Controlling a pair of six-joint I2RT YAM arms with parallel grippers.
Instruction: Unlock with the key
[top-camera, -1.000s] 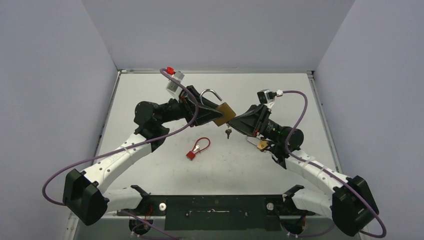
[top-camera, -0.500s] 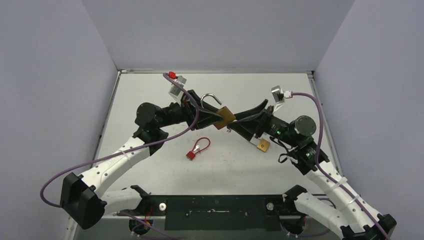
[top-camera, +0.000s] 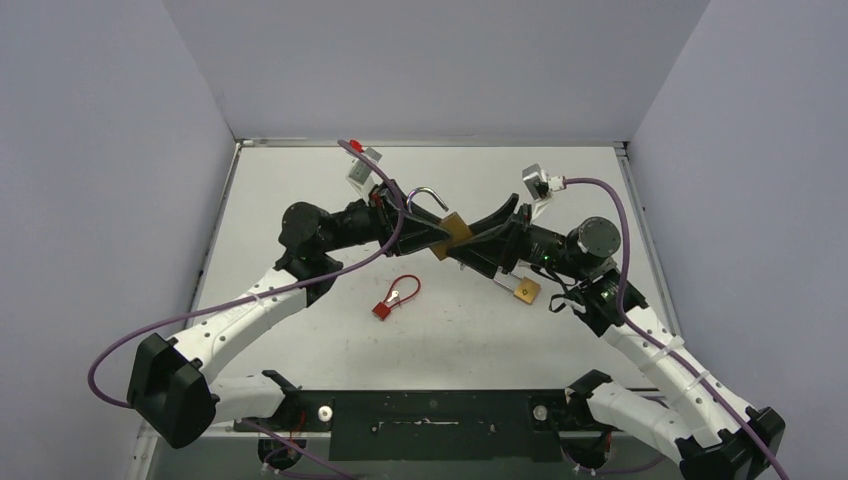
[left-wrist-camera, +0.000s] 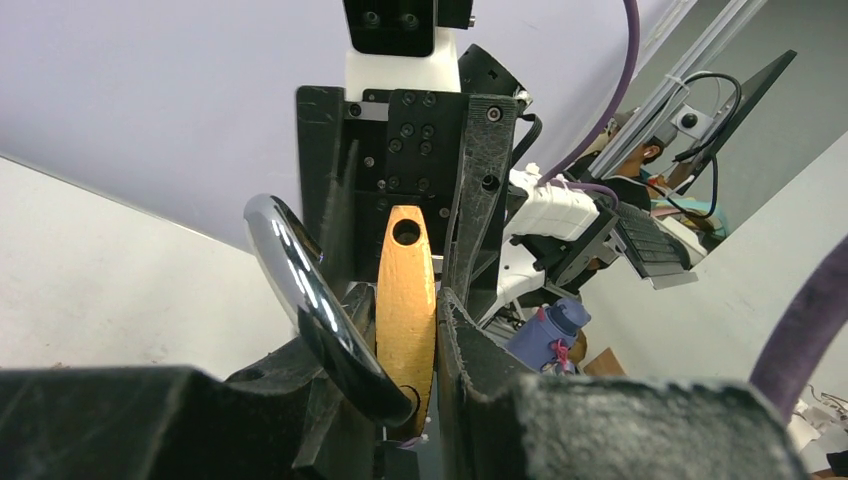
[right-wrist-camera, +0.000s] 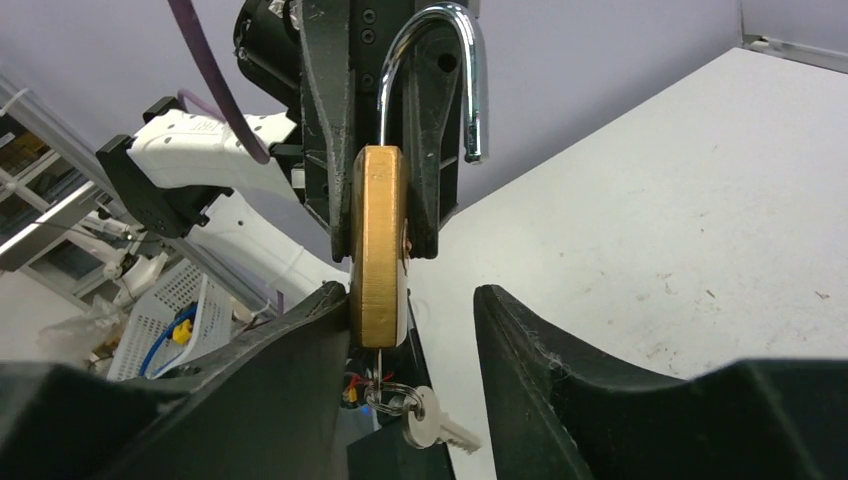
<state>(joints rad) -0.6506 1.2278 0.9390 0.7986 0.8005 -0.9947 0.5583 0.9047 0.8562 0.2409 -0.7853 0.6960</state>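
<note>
Top view, left side: the left arm (top-camera: 250, 305) reaches from the near-left corner toward the middle of the desk (top-camera: 290, 180). A purple cable (top-camera: 330, 275) loops along it.

Left of centre, a red padlock with a cable loop (top-camera: 395, 296) lies flat on the desk. It is nearer than both pincers and touches nothing.

Centre: the left pincer (top-camera: 436, 237) is clamped on the brass padlock (top-camera: 452, 232) and holds it up off the desk. In the left wrist view the body shows edge-on, pinched between the two black fingers (left-wrist-camera: 470, 370).

The chrome shackle (right-wrist-camera: 440, 60) is swung open. One leg sits in the body and the other end hangs free in the air.

Right wrist view: a thin metal strip, edge-on, comes out of the underside of the padlock and runs down to a small ring (right-wrist-camera: 385, 398). A silver key (right-wrist-camera: 432, 418) dangles from that ring.

Right of centre: the right pincer (right-wrist-camera: 412, 295) faces the left one, fingers apart. The padlock's lower end is against the left-hand finger in that view. A clear gap separates it from the other finger (right-wrist-camera: 560, 370). Neither finger touches the key.

Further right, a small brass square piece (top-camera: 526, 290) shows below the right arm (top-camera: 640, 340). I cannot tell whether it rests on the desk.
</note>
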